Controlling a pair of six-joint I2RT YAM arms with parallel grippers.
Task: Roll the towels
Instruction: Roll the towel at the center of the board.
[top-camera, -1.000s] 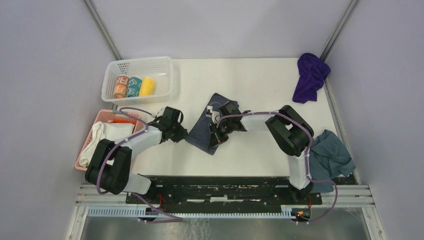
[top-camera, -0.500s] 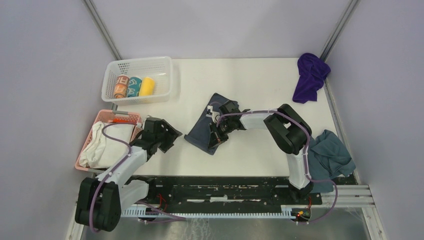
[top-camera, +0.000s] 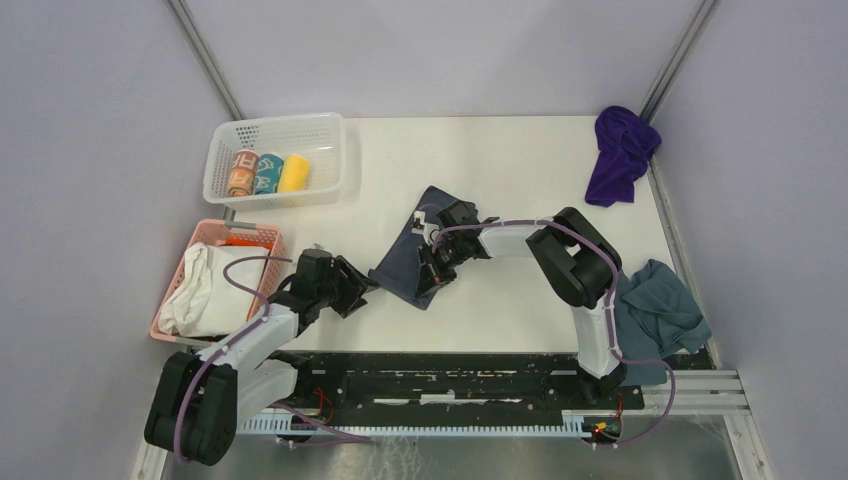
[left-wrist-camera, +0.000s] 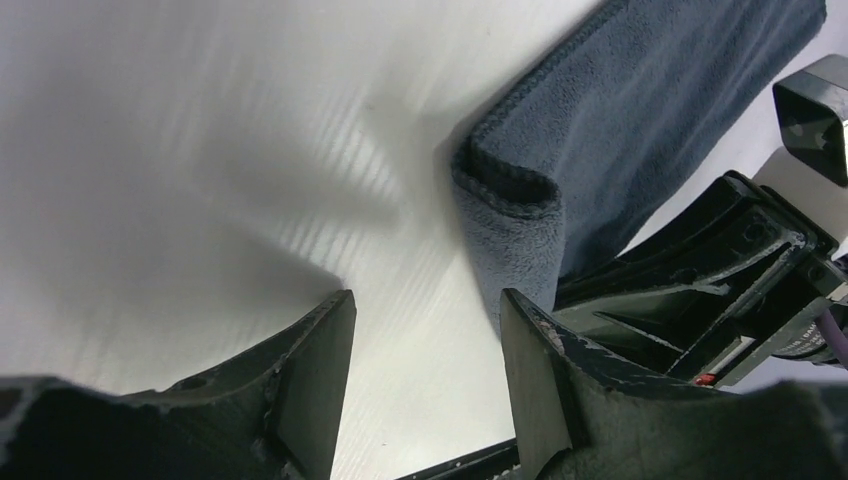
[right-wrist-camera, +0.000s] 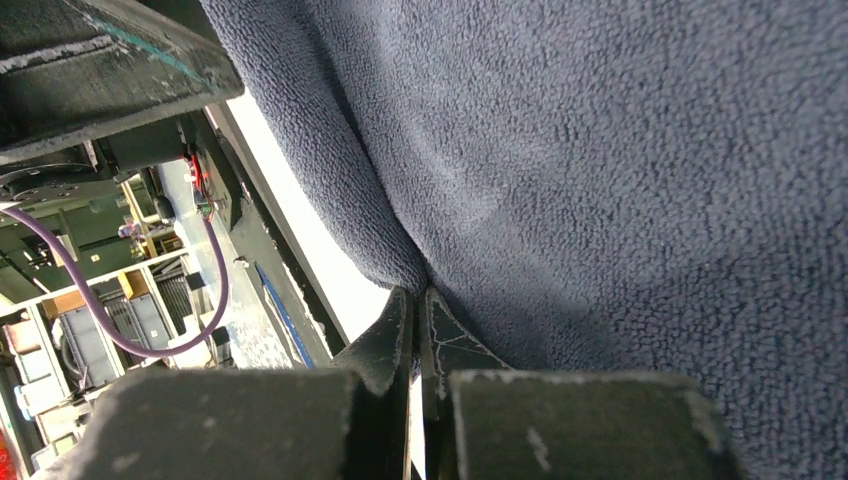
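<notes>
The dark slate-grey towel lies folded into a strip at the table's middle. My right gripper is shut on its near edge, and in the right wrist view the fingertips pinch a fold of the towel. My left gripper stands open just off the towel's near-left corner, with nothing in it. In the left wrist view that folded corner sits beyond the fingers, apart from them. The deep purple towel lies crumpled at the far right corner.
A white basket at the far left holds three rolled cloths. A pink basket beside the left arm holds a white cloth bundle. A teal-grey cloth hangs off the table's right near edge.
My left gripper let go of the towel's left corner, opened, and drew back toward the near edge. The right gripper and the towel stayed put.
</notes>
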